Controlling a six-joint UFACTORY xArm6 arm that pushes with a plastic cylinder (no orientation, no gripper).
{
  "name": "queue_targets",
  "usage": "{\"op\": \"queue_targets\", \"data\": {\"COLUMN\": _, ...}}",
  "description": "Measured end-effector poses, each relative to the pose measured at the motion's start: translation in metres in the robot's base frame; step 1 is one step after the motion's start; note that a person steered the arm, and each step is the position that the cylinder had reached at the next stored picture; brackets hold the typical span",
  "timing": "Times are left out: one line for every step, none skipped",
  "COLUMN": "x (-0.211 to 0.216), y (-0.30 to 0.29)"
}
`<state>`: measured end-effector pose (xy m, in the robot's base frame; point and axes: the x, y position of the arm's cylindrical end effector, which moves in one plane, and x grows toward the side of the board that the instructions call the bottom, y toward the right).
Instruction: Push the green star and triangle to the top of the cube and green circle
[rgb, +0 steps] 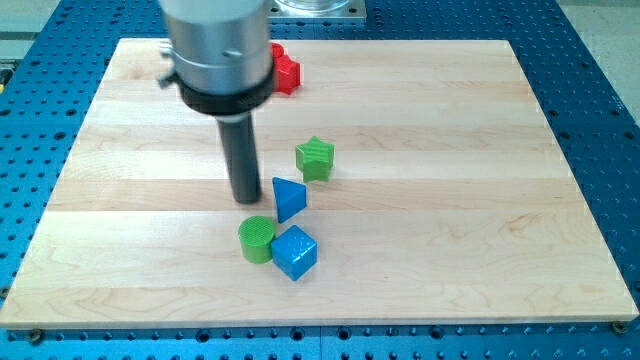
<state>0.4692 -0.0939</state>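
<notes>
Nearest to the view's bottom sit the blue cube (295, 252) and the green circle (257, 239), touching side by side on the table (450, 250), the circle on the view's left. Just above them stands the blue triangle (289, 198), very near the cube but, I think, not touching it. Further up and a little to the view's right is the green star (315, 159), apart from the triangle. My tip (246, 201) rests just beside the triangle, on its left, and right above the circle; I cannot tell if it touches the triangle. Far at the top, a red block (285, 70) is half hidden behind the arm; its shape is not clear.

The risk, in my judgement, is the small room here. A push to the right may turn the triangle and let it slip off the tip, or drive it down into the cube and disturb the pair. The star and triangle are already above the pair, so little remains.

There is no claw on this arm, only the rod; it holds nothing.
</notes>
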Motion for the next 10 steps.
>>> {"op": "queue_targets", "data": {"x": -0.045, "y": 0.0}}
{"op": "queue_targets", "data": {"x": -0.095, "y": 0.019}}
{"op": "queue_targets", "data": {"x": -0.095, "y": 0.101}}
{"op": "queue_targets", "data": {"x": -0.045, "y": 0.108}}
{"op": "queue_targets", "data": {"x": 0.013, "y": 0.108}}
{"op": "queue_targets", "data": {"x": 0.004, "y": 0.107}}
{"op": "queue_targets", "data": {"x": -0.03, "y": 0.087}}
{"op": "queue_targets", "data": {"x": -0.007, "y": 0.074}}
{"op": "queue_targets", "data": {"x": 0.023, "y": 0.074}}
{"op": "queue_targets", "data": {"x": 0.011, "y": 0.049}}
